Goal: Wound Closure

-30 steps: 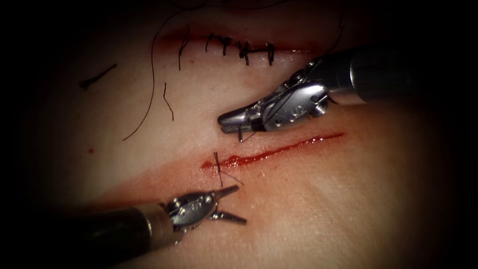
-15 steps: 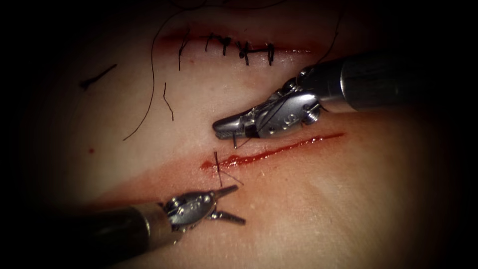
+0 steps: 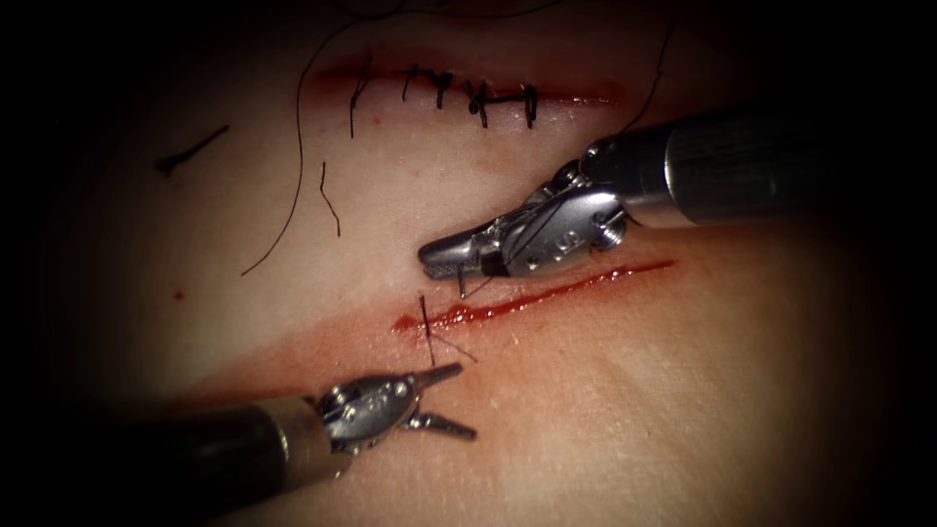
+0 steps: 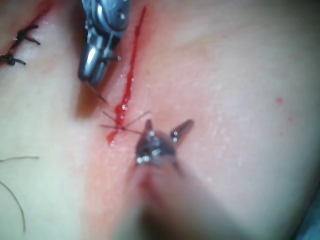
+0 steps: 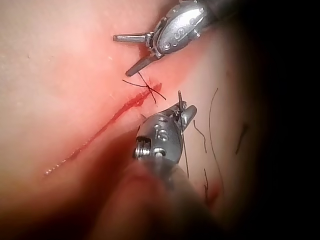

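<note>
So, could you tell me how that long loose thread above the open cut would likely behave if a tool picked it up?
The long loose thread would probably be floppy: it lies in a slack curve on the tissue. It looks hair-thin, so likely nearly weightless. It may slip unless the jaws clamp it firmly.

The right arm's silver needle driver (image 3: 451, 259), its jaws clamped on the thin curved steel needle (image 3: 461, 284), now sits a little farther left and nearer the open red cut (image 3: 547, 294) than a second ago, with its dark shaft angled lower across the pale tissue (image 3: 683, 410). The needle's tip is closer to the cut's far edge. The left arm's silver needle driver (image 3: 451, 400), jaws spread and empty, has drifted slightly left.
</note>
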You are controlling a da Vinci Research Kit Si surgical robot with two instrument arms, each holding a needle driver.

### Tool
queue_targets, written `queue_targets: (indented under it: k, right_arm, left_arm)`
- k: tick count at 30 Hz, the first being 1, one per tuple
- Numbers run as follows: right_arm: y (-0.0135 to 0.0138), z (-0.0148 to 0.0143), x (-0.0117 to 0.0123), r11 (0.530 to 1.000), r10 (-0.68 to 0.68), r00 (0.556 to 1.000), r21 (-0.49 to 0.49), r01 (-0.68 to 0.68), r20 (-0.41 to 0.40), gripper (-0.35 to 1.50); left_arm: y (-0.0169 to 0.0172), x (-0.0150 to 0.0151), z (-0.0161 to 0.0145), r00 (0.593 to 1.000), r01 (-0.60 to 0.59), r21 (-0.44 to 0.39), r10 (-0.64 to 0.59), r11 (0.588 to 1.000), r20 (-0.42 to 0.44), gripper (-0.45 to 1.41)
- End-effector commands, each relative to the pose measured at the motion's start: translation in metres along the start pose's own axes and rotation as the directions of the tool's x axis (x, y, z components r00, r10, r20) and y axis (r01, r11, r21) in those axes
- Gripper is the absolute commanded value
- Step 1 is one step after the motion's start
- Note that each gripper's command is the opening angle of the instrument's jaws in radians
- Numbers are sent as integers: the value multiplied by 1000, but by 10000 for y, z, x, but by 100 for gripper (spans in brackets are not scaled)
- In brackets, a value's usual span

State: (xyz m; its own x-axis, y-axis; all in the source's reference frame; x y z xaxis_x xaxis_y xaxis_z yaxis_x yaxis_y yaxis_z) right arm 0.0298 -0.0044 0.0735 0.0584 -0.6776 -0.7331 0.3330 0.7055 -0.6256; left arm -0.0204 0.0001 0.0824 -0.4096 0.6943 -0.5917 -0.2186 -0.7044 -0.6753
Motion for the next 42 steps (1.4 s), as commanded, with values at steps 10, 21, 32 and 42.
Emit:
queue_targets:
  k: [10, 21, 32, 42]
  right_arm:
    - [-2, 1, -3, 1000, 2, 1000, 1, -2, 1, -35]
    - [-3, -1, -5, 1000, 1, 1000, 1, -1, 4, -35]
    - [-11, 0, -7, 1000, -6, 1000, 8, 6, 5, -35]
    - [-42, 7, -3, 999, -42, 999, 28, 42, 4, -35]
  left_arm:
    - [1, -5, 8, 1000, 1, -4, -1, 1000, 0, 76]
    - [2, -7, 5, 1000, 0, -3, 0, 1000, 1, 76]
    - [1, -4, 1, 1000, 1, -3, -1, 1000, 0, 76]
    - [1, -3, -3, 1000, 2, 1, -2, 1000, 0, 76]
